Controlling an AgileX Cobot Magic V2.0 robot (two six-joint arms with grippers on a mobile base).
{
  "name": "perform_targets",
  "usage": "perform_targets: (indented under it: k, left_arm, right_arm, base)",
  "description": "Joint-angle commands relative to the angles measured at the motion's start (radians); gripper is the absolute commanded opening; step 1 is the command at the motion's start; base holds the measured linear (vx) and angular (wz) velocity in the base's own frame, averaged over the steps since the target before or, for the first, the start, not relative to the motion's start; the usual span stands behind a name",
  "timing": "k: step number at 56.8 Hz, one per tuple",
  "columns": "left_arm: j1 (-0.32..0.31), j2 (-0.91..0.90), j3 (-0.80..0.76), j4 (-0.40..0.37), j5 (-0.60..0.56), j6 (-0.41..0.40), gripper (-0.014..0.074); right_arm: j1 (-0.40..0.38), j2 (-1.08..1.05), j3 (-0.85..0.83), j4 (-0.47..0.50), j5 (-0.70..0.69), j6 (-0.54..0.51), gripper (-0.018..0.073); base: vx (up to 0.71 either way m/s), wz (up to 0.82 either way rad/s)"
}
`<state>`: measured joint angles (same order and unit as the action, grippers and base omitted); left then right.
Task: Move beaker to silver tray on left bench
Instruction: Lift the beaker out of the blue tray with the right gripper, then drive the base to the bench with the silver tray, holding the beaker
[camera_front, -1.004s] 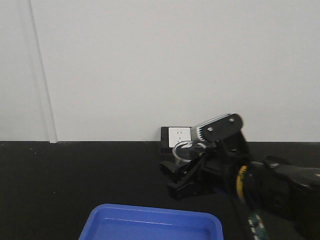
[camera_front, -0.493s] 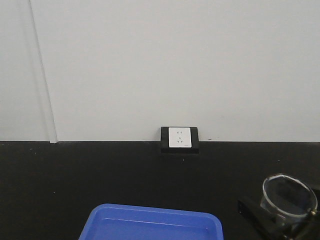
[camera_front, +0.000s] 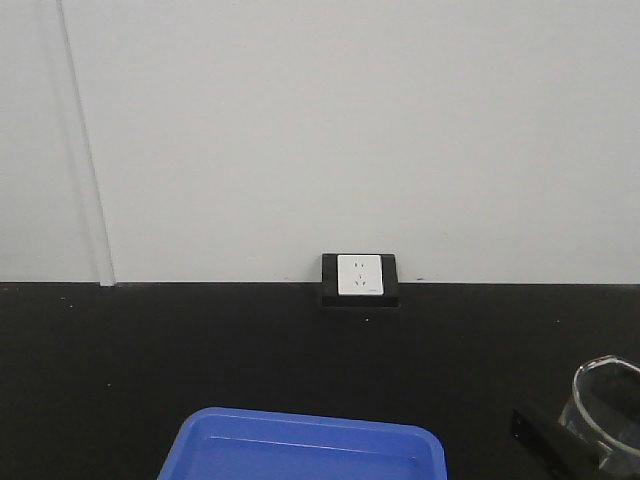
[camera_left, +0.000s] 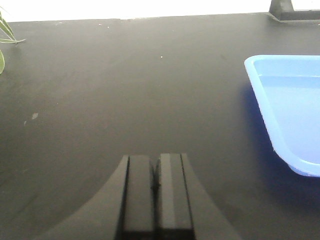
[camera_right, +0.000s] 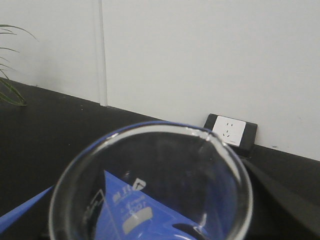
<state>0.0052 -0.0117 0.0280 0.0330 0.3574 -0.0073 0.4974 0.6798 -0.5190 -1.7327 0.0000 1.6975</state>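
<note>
The clear glass beaker (camera_front: 608, 400) is at the bottom right edge of the front view, held above the black left bench (camera_front: 150, 350). My right gripper (camera_front: 580, 452) is shut on it; only a dark finger (camera_front: 540, 430) shows beside the glass. In the right wrist view the beaker (camera_right: 150, 185) fills the frame, its mouth towards the camera. My left gripper (camera_left: 155, 172) is shut and empty, low over the bench top (camera_left: 100, 90). The silver tray is out of view.
A blue plastic tray (camera_front: 310, 450) lies at the front of the bench and shows at the right of the left wrist view (camera_left: 290, 115). A wall socket (camera_front: 359, 277) sits at the back. Plant leaves (camera_right: 10, 90) are at far left.
My right gripper with the beaker has moved from in front of the socket to the right, now almost out of the front view. The left arm's motion cannot be judged.
</note>
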Motion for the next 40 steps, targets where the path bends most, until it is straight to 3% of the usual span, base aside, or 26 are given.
perform_targets:
  k: [1,40]
  left_arm:
    - [-0.006,-0.016,0.028,-0.002,-0.077,-0.001,0.0001]
    - [-0.006,-0.016,0.028,-0.002,-0.077,-0.001,0.0001]
  right_arm:
    - [-0.003,-0.005,-0.032,-0.046,0.029,0.003,-0.0006]
    - [-0.003,-0.005,-0.032,-0.046,0.029,0.003,-0.0006]
  base:
    - [0.00,0.00]
    - [-0.02,-0.01]
